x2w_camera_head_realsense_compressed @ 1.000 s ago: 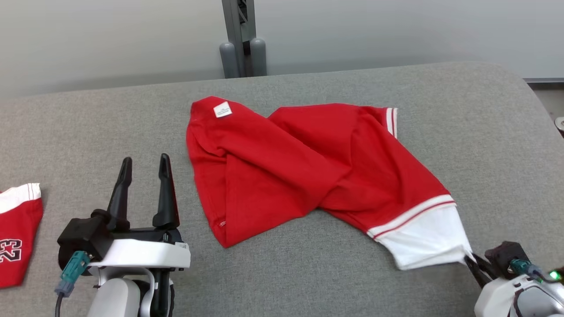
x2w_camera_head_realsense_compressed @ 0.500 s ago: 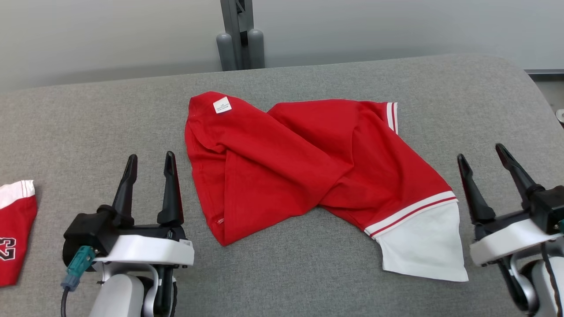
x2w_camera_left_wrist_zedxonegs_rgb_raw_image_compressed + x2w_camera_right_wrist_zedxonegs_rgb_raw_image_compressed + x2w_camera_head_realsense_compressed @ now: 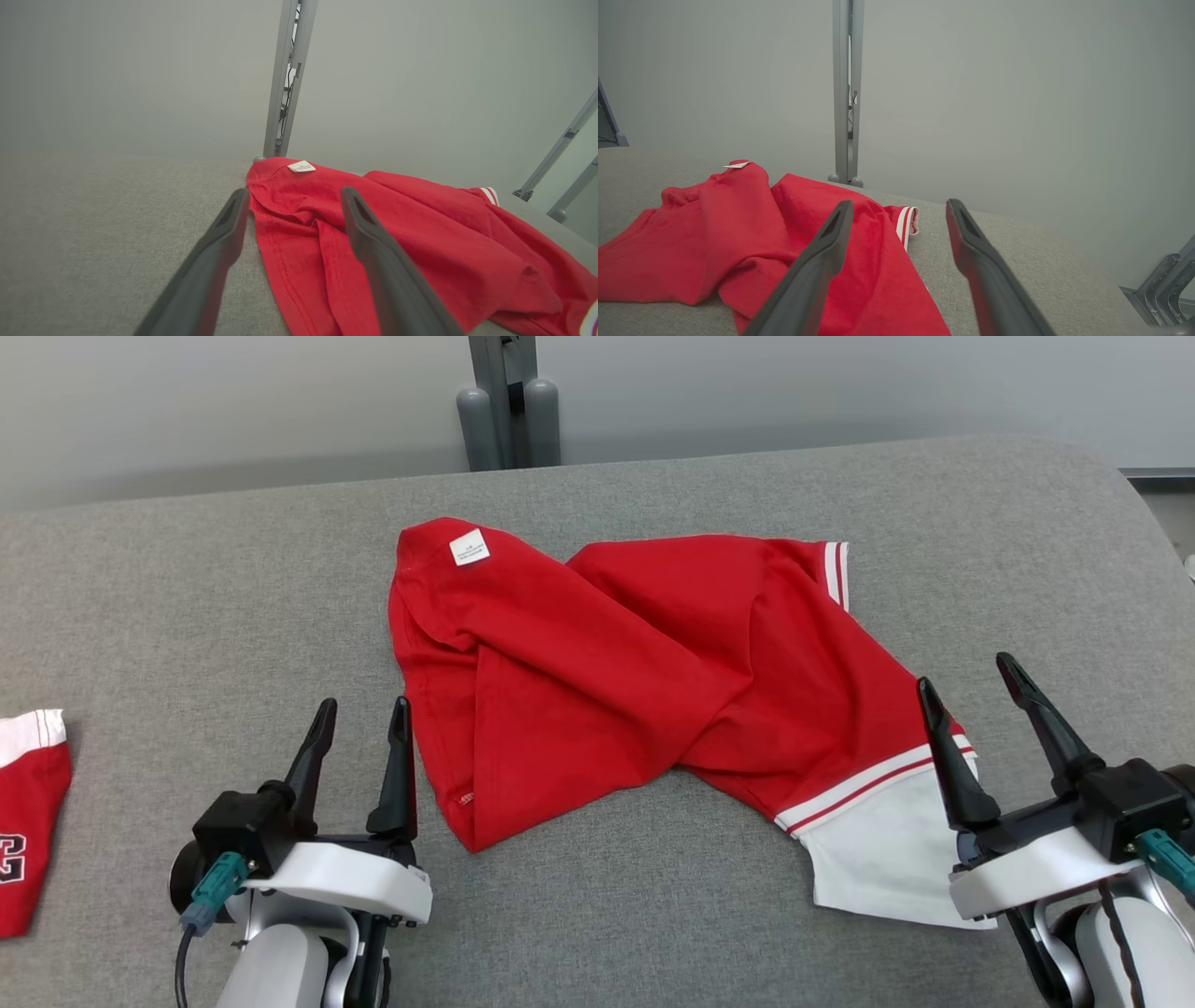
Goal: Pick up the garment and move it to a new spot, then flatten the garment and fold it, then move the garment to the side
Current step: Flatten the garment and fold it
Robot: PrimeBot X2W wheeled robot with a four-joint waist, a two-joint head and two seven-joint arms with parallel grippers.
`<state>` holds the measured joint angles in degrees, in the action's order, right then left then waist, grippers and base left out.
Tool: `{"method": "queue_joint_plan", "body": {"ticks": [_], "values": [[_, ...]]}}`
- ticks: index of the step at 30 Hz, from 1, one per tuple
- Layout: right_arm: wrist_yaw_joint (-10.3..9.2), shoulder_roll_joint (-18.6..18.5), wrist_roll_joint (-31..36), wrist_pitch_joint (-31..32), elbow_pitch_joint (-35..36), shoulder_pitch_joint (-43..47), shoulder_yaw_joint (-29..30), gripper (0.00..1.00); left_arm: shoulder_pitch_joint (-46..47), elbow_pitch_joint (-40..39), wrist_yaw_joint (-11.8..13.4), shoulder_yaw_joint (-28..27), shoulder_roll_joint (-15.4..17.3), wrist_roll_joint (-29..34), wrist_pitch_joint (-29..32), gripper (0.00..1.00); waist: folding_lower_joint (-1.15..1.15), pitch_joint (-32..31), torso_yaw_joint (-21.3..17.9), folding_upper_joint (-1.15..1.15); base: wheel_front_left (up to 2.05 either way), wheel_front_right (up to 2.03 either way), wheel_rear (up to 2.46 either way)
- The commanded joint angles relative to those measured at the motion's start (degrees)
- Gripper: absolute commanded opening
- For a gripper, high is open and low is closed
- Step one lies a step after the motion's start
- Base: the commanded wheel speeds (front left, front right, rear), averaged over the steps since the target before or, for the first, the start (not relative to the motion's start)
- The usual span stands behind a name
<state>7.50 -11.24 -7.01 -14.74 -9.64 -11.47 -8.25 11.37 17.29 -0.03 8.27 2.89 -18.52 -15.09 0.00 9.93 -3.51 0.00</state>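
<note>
Left hand (image 3: 364,705): released, fingers spread and empty, poised low at the near-left of the red garment (image 3: 635,681); in its wrist view, stitched side hem running up between the two fingers.
Right hand (image 3: 964,672): released too, holding nothing, inner finger crossing the striped band beside the white panel (image 3: 878,859) in the head view; touching or hovering, cannot tell.
Garment: crumpled and twisted at mid-worktop, not yet flat, lying ahead of and between both hands.
Long axis: slanted, from the white tag (image 3: 469,548) corner at far left down to the white panel at near right.
Nearer arm: little in it; each hand at its own end, right perhaps a shade closer to cloth.
Edges: far rim of the grey worktop (image 3: 187,597) well beyond the garment, rounded corner at far right; striped cuff (image 3: 836,574) pointing that way.
Open room: broad bare stretch to the left, short of a second red garment (image 3: 28,821) at the left margin; narrower strip along the near side.
Likely next: a two-handed pinch at opposite ends, then a pull apart to flatten.
</note>
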Motion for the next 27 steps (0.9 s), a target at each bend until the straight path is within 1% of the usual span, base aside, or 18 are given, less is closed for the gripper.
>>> {"method": "queue_joint_plan", "body": {"ticks": [1,3,5,8,11,16,20,27], "values": [[-0.02,-0.02,0.19,-0.55,-0.04,-0.37,0.43,1.0,1.18,-0.18,-0.46,-0.28,0.21,-0.05,-0.09,1.0,0.0,0.11,-0.05,0.0,0.0,0.0,0.0],[-0.02,0.02,0.27,-0.62,-0.08,-0.51,0.73,1.0,1.11,0.28,-1.33,0.56,0.16,0.07,-0.09,1.0,0.0,0.24,-0.06,0.0,0.0,0.0,0.0],[-0.02,0.05,0.37,-0.6,-0.05,-0.53,1.0,1.0,0.95,1.88,-3.01,2.6,0.13,-0.23,0.37,1.0,0.0,0.39,-0.07,0.0,0.0,0.0,0.0],[-0.02,0.24,0.65,-0.57,0.21,-0.34,1.31,1.0,1.63,4.53,-5.16,6.09,0.75,0.1,3.52,1.0,0.0,0.75,0.0,0.0,0.0,0.0,0.0],[-0.02,0.55,1.43,-0.57,-0.42,-0.15,2.13,1.0,2.44,6.62,-6.2,8.43,1.42,-0.55,7.09,1.0,0.0,1.19,-0.01,0.0,0.0,0.0,0.0],[-0.02,1.46,2.46,-0.54,-1.26,-0.3,2.96,1.0,3.5,8.51,-6.8,9.92,2.35,-1.81,11.27,1.0,0.0,1.89,-0.1,0.0,0.0,0.0,0.0],[-0.02,1.63,2.76,-0.54,-1.41,-0.61,3.23,1.0,3.99,9.31,-6.97,11.16,2.28,-2.79,13.86,1.0,0.0,2.52,-0.19,0.0,0.0,0.0,0.0],[-0.02,1.39,3.02,-0.54,-1.62,-0.97,3.53,1.0,5.06,9.61,-7.14,12.1,2.94,-3.95,15.85,1.0,0.0,3.15,-0.27,0.0,0.0,0.0,0.0]]}}
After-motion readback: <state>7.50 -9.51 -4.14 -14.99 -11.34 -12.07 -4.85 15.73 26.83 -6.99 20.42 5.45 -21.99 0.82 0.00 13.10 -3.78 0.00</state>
